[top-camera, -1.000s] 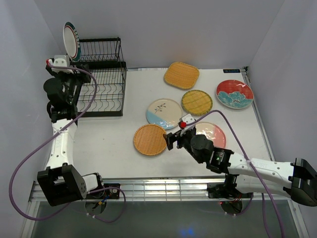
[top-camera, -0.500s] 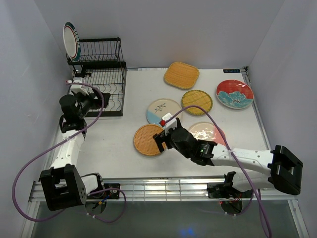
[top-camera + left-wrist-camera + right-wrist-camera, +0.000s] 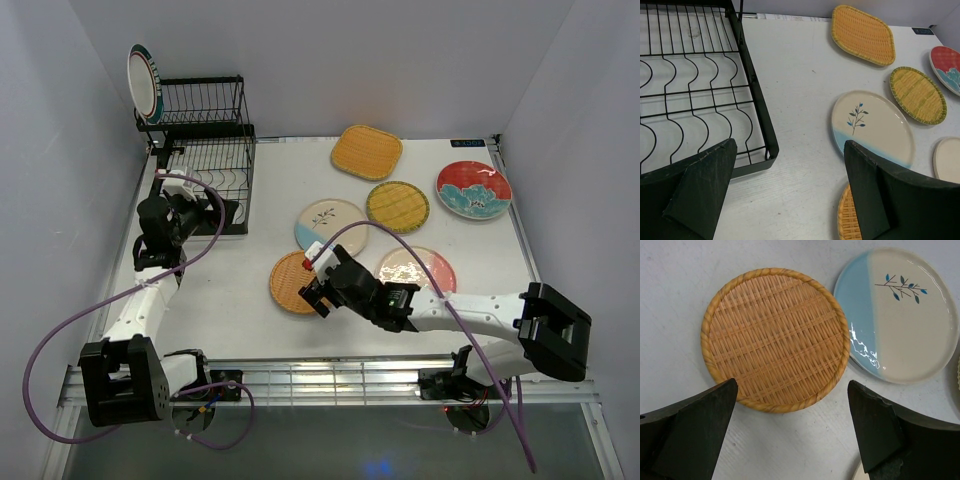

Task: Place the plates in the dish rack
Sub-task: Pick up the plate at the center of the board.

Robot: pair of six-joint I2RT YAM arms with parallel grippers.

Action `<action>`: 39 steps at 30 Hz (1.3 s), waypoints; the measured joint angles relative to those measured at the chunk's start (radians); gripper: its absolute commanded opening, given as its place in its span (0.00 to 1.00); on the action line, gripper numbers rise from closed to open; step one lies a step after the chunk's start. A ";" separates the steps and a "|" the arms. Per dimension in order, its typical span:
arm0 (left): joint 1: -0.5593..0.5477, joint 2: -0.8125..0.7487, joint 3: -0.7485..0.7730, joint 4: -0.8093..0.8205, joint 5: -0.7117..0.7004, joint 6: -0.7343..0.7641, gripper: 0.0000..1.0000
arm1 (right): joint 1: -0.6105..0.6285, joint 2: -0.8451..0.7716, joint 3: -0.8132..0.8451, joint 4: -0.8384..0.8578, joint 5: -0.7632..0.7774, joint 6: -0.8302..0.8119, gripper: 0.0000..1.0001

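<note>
My right gripper (image 3: 312, 290) hung wide open and held nothing, its jaws over the 4 o'clock rim of the wicker plate (image 3: 775, 337). From the wrist camera, that plate sat just ahead of the fingertips and centred between them. I couldn't tell whether either finger touched it. It was orange-yellow weave with a twisted rim, lying flat and face up on the table (image 3: 220, 290). Being round, it had no long axis.

My left gripper (image 3: 790, 145) was also spread wide and empty. It hovered off the near right corner of the rack (image 3: 690, 95), and that corner showed between its jaws, closer to the left finger.

In the top view, taking 12 o'clock as away from the bases, the blue plate (image 3: 332, 225) lay at 1 o'clock of the wicker one, with their rims meeting. The pink plate (image 3: 435, 270) lay at 3 o'clock, partly under my right arm. Farther out were the green-rimmed plate (image 3: 397, 206) at 1 o'clock, the square plate (image 3: 367, 151) nearer 12 and the red plate (image 3: 473, 188) at 2 o'clock, all flat. The rack stood at 10 o'clock, in the table's far left corner. The striped plate (image 3: 143, 82) stood on edge at the left end of its upper tier.
</note>
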 measured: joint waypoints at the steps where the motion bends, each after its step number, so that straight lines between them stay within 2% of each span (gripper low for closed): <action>1: 0.000 0.000 0.000 -0.002 -0.001 0.001 0.98 | 0.007 0.013 0.001 0.000 -0.001 -0.012 0.96; 8: -0.003 0.002 0.000 -0.026 -0.019 0.012 0.98 | 0.101 0.097 0.049 -0.007 0.040 -0.083 0.95; 15: -0.006 0.006 0.000 -0.045 -0.019 0.020 0.98 | 0.185 0.113 0.061 -0.010 0.098 -0.134 0.96; 27: -0.007 0.013 0.013 -0.080 -0.023 0.037 0.98 | 0.269 0.172 0.068 -0.073 0.209 -0.166 0.95; 36: -0.007 0.017 0.015 -0.094 -0.038 0.044 0.98 | 0.301 0.344 0.116 -0.136 0.310 -0.177 1.00; 39: -0.007 0.017 0.016 -0.094 -0.045 0.044 0.98 | 0.303 0.386 0.157 -0.147 0.346 -0.182 0.93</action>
